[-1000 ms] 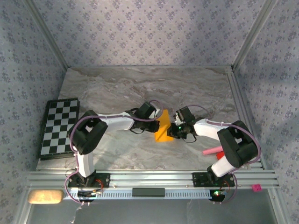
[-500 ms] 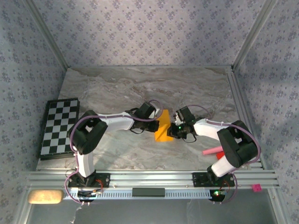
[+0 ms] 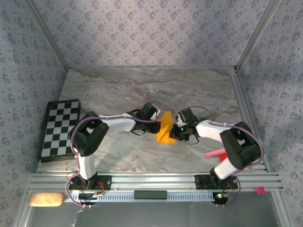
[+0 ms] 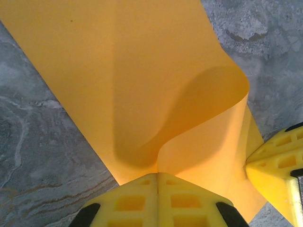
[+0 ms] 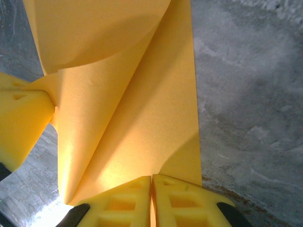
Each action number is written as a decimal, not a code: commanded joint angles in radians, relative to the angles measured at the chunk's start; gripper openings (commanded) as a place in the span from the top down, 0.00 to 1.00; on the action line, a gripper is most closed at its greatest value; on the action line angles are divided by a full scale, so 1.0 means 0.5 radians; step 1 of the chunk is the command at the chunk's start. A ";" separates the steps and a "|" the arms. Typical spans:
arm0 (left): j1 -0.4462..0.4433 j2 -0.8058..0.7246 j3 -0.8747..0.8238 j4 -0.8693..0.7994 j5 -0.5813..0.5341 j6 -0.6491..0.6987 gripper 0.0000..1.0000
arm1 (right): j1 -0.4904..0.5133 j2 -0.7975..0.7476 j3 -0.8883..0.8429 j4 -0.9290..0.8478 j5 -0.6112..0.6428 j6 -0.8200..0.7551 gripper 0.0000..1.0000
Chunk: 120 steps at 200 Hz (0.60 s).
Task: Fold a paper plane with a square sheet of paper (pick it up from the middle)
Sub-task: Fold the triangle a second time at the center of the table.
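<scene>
The square sheet of paper [image 3: 166, 127] is orange-yellow and sits at the table's middle, between both arms. In the left wrist view the paper [image 4: 142, 80] curls up in a loop from my left gripper [image 4: 157, 176], whose yellow jaws are shut on its edge. The right gripper's finger [image 4: 277, 168] shows at the right edge there. In the right wrist view the paper [image 5: 137, 123] folds along a diagonal crease, and my right gripper [image 5: 151, 178] is slightly open at its near edge. The left gripper's finger [image 5: 23, 118] pinches the sheet at the left. From above, left gripper [image 3: 159, 124] and right gripper [image 3: 174, 131] flank the sheet.
A black-and-white chequered board [image 3: 60, 127] lies at the table's left edge. A pink stick [image 3: 215, 152] lies near the right arm's base. The grey marble table [image 3: 142, 90] stretches bare behind the arms, with metal rails along its sides.
</scene>
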 commanded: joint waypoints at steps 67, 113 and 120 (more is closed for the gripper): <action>0.019 0.014 0.008 -0.041 -0.017 -0.025 0.96 | 0.000 0.051 -0.013 -0.167 0.078 -0.040 0.88; 0.020 0.018 0.001 -0.054 0.005 -0.051 0.95 | 0.000 0.050 -0.012 -0.163 0.077 -0.040 0.88; 0.020 0.016 -0.001 -0.051 0.012 -0.055 0.95 | 0.000 0.050 -0.013 -0.166 0.077 -0.040 0.88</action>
